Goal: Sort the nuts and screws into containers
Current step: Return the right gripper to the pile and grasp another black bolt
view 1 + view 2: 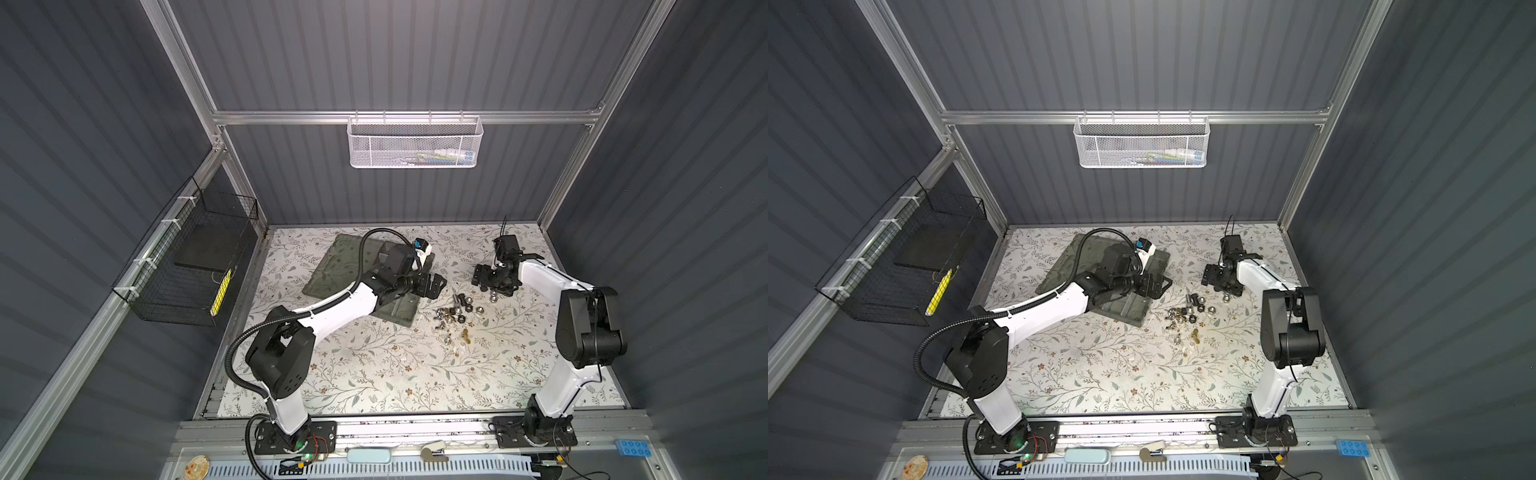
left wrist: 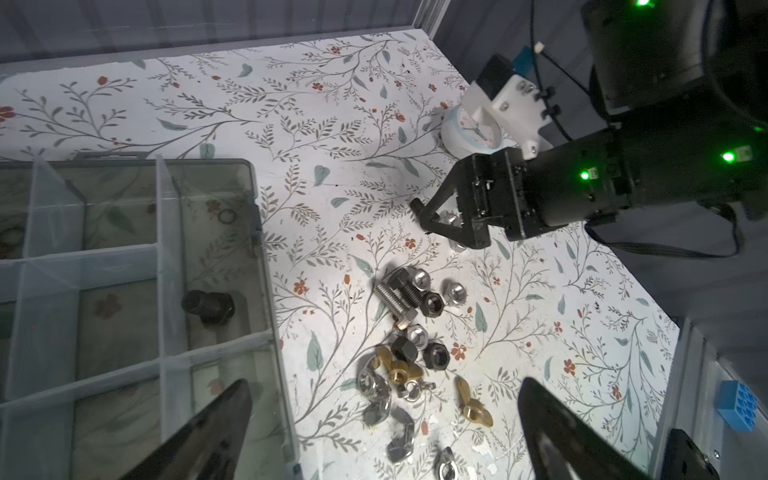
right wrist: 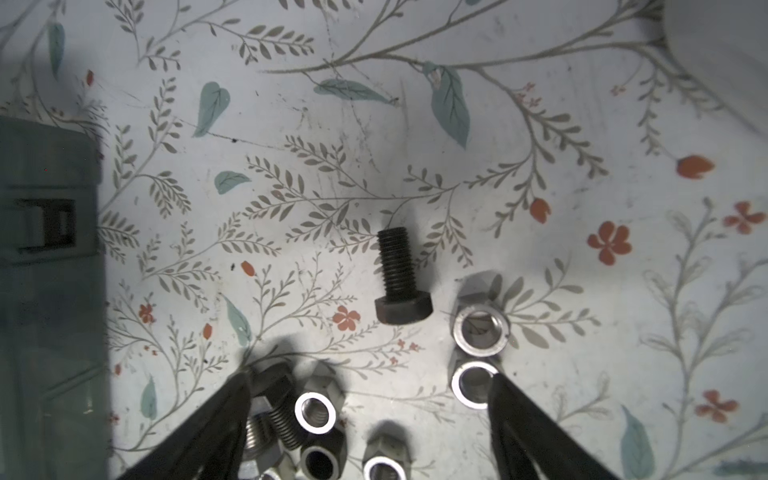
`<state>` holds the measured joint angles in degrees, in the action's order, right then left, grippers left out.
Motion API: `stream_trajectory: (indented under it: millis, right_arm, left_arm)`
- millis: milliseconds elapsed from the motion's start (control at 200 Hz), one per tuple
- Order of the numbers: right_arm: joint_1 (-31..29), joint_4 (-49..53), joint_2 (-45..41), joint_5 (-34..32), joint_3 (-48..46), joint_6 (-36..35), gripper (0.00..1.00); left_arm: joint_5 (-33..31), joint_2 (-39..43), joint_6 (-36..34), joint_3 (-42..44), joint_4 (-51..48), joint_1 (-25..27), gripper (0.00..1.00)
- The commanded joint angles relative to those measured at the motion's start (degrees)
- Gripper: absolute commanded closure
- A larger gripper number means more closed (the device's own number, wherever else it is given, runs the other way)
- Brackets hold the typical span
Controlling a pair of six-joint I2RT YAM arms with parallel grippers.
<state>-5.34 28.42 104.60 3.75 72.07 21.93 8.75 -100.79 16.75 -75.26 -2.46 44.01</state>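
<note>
Mixed screws and nuts [image 1: 457,316] [image 2: 415,324] lie heaped on the floral mat, right of the organiser box [image 2: 257,249] [image 1: 399,311]. Its containers hold a black screw [image 2: 210,307] and a small ring [image 2: 226,216]. My left gripper [image 2: 382,436] [image 1: 436,284] hovers open and empty over the box's edge and the brass wing nuts [image 2: 473,401]. My right gripper [image 3: 372,399] [image 1: 484,282] stands open just above the heap's far end. Silver nuts [image 3: 473,384] sit by its fingers. A black screw [image 3: 403,278] lies loose on the mat just beyond them.
A white clock-faced object [image 2: 469,129] stands behind the right gripper. The box's flat lid [image 1: 336,266] lies open toward the back left. A white mesh basket [image 1: 415,141] and a black wire basket [image 1: 187,257] hang on the walls. A blue block [image 1: 632,448] sits on the front ledge.
</note>
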Motion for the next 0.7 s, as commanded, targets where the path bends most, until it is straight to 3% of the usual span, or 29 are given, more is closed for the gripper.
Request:
stream_trajectory:
  millis: [0, 230, 485, 565, 695]
  right_arm:
    - [0.3, 0.1, 1.8, -0.5, 2.2, -0.5, 0.23]
    - [0.2, 2.4, 7.0, 0.1, 6.9, -0.1, 0.36]
    - [0.2, 4.0, 9.5, -1.1, 6.8, 0.2, 0.42]
    - [0.3, 4.5, 10.2, -1.3, 7.3, -0.4, 0.51]
    - [0.3, 5.5, 11.3, -1.3, 8.5, -0.7, 0.56]
  left_arm:
    - [1.4, -0.6, 0.5, 1.8, 3.5, 0.6, 0.00]
    - [1.2, 0.2, -2.2, 3.1, 2.9, 1.3, 0.00]
    - [1.5, -1.3, -2.3, 2.8, 3.0, 2.2, 0.00]
    - [1.8, -1.5, -2.2, 2.8, 3.0, 2.2, 0.00]
    - [1.8, -1.6, -2.2, 2.5, 2.9, 2.4, 0.00]
